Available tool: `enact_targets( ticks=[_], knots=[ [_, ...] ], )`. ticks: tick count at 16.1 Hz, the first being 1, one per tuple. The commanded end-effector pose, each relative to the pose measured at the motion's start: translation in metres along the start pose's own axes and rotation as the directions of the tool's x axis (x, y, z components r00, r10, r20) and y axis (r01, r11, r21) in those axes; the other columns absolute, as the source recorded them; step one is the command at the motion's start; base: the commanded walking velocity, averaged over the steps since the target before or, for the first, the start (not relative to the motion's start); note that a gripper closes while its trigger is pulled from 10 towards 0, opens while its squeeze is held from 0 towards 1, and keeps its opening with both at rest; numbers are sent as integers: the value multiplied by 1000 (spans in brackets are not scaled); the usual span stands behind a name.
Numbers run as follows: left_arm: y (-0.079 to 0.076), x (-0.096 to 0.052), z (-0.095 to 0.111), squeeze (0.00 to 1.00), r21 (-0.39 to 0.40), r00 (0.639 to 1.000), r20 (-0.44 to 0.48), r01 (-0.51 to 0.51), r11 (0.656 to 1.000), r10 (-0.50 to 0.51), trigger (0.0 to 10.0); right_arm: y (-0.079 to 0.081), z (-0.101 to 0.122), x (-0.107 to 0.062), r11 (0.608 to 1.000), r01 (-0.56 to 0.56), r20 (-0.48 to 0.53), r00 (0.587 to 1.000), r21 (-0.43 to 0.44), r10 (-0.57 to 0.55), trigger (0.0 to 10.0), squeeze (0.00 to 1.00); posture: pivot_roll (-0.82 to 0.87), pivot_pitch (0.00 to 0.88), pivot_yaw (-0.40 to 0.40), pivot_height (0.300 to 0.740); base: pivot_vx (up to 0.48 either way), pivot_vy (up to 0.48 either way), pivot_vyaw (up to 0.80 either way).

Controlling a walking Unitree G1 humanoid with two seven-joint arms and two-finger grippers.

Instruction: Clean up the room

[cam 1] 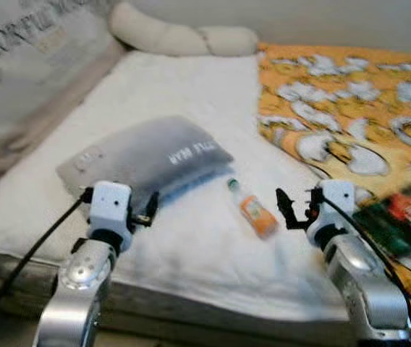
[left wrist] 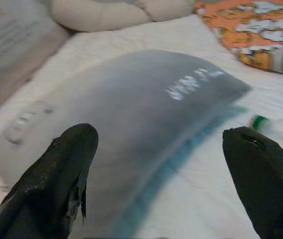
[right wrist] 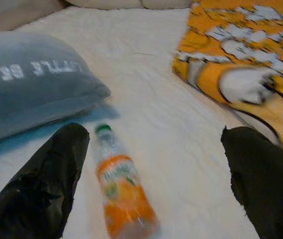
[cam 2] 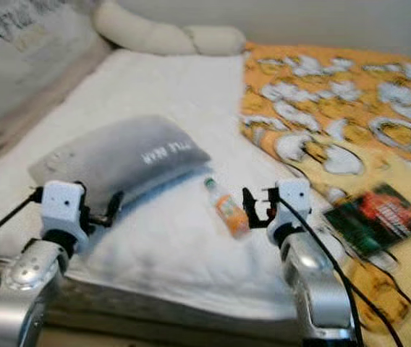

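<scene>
Hanging well above the bed (cam 1: 191,94), the right pincer (right wrist: 151,174) has its two black fingers spread wide apart. An orange bottle (right wrist: 121,191) with a green cap lies flat on the white blanket (cam 1: 198,246) just in front of it, nearer one finger, not touching. The left pincer (left wrist: 161,179) is also spread wide, right at the edge of a grey pillow (cam 1: 147,155). The bottle is beside the pillow. A dark packet (cam 1: 401,217) rests on the orange cover (cam 1: 350,94).
</scene>
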State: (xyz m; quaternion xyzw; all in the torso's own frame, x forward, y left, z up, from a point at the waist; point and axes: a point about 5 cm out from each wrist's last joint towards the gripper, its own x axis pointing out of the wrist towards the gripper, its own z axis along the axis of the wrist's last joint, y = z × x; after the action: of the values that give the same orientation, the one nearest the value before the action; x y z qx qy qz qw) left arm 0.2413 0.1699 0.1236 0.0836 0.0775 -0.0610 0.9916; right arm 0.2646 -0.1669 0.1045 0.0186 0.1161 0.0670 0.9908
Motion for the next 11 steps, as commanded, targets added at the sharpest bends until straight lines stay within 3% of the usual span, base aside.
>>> enact_targets(
  ticks=[1, 4, 5, 6, 8, 10, 11],
  knots=[
    [7, 0, 3, 0, 17, 1000, 6, -25, 1000, 25, 10000, 8, 1, 5, 999, -35, -9, 999, -3, 35, 10000, 0, 55, 0, -1, 740, 334, 0, 0],
    [4, -1, 4, 0, 42, 999, -12, 42, 998, -42, 10000, 2, 0, 19, 999, -44, -93, 995, -27, 42, 10000, 0, 60, 0, 6, 740, 0, 0, 0],
    [3, -1, 5, 0, 78, 996, -26, 89, 993, -87, 10000, 2, 0, 28, 995, -91, -144, 986, -44, 83, 10000, 357, 59, 0, 16, 740, 0, 0, 0],
    [4, -1, 5, 0, 122, 985, -65, 165, 979, -158, 10000, 1, -1, 45, 990, -128, -227, 967, -60, 112, 10000, 1000, 62, 0, 26, 740, 0, 0, 0],
    [8, 0, 7, 0, 130, 964, -109, 257, 958, -244, 10000, 0, 3, 69, 981, -154, -292, 949, -114, 115, 10000, 1000, 78, 0, 34, 740, 0, 0, 0],
    [14, 2, 10, 0, 145, 954, -129, 289, 946, -272, 10000, -1, 8, 81, 981, -144, -323, 942, -134, 94, 10000, 1000, 93, 0, 38, 740, 0, 0, 0],
    [20, 3, 13, 0, 175, 943, -150, 322, 930, -298, 10000, -7, 11, 92, 976, -96, -360, 933, -196, 20, 10000, 1000, 108, 0, 36, 740, 0, 0, 0]
  ],
)
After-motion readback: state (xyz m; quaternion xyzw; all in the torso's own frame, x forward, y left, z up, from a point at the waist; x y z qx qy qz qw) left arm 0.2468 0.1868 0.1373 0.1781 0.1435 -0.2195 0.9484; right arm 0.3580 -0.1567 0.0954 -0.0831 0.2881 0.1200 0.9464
